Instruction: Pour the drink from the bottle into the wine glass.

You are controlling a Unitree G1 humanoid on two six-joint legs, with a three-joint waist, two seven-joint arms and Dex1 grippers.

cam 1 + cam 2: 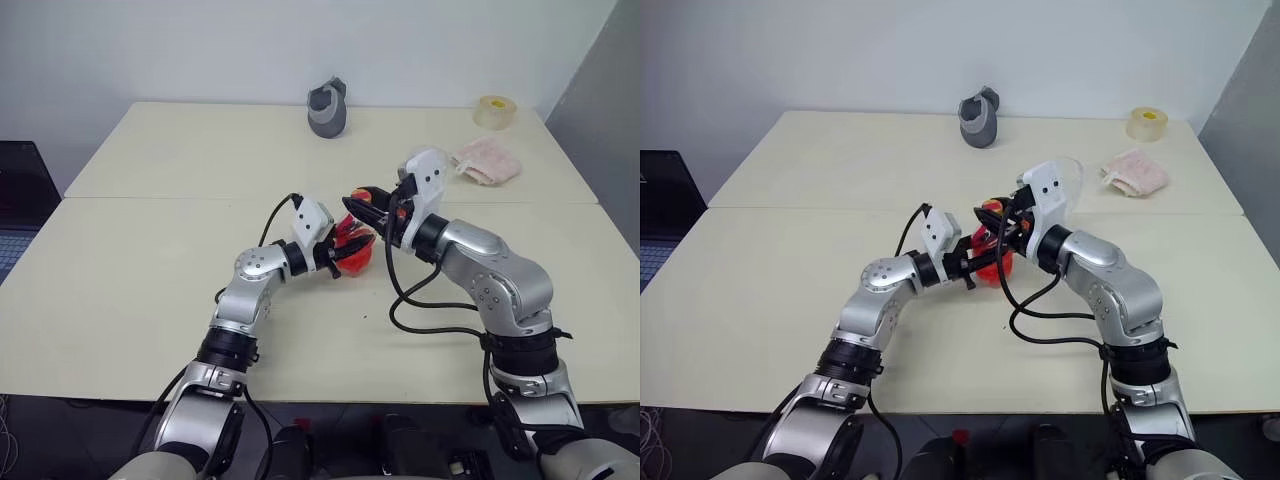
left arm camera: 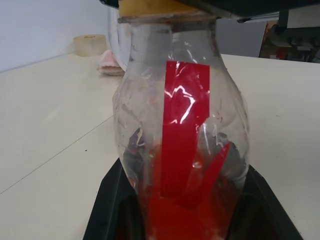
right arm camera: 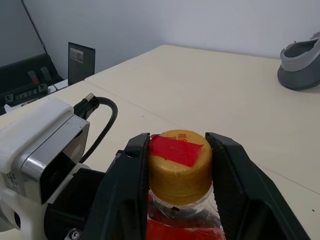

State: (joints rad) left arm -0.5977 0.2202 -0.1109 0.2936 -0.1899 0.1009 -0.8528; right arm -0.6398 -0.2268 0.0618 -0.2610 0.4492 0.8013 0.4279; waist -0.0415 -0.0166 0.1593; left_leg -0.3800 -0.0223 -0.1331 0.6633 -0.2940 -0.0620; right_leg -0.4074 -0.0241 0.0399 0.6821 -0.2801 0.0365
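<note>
Clearly the step in hand is uncapping: the left gripper is clamped on the body of the bottle, holding it upright above the middle of the table, while the right gripper has its two black fingers pressed against either side of the yellow cap. To do this well, I judge the left grip should stay firm without crushing the thin plastic, and the right wrist should twist about the cap's own axis, then lift straight off so no drink spills.

From the head views, at 12 o'clock of the grippers sits a grey object, at 2 o'clock a pink cloth, and beyond it a roll of tape. I cannot pick out a wine glass with any certainty.

What the right wrist view adds is the red tape strip on the cap top and the fingers' contact. What the left wrist view adds is the red liquid pooled low in the bottle and a red strip down its side.
</note>
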